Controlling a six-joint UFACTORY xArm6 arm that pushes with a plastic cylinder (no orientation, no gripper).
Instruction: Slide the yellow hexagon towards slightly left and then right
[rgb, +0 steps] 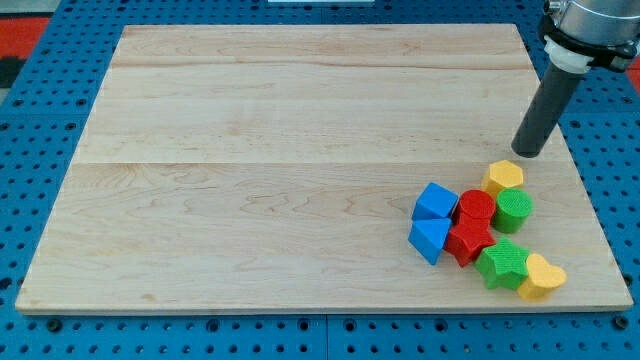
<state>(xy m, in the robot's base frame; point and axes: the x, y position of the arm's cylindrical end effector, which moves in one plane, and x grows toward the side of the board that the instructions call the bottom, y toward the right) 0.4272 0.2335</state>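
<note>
Tip: my tip (528, 153) rests on the wooden board (250, 150), bare rod, no jaws, just above-right of the yellow hexagon (504, 176) | hexagon: view's lower right, touching the green cylinder (514, 209), beside the red cylinder (477, 207).

This looks like a robot lab or test room, not a home. A big pale wooden board (300, 150) made of 3 long planks lies flat on a blue metal table full of small round holes (40, 110). Tables with rows of holes like that are used for bolting down machines. At the view's top right, a grey and white robot arm (590, 25) reaches in, ending in a straight dark rod (545, 110). At the view's top left, a bit of red floor or mat (35, 35) shows behind the table.
</note>
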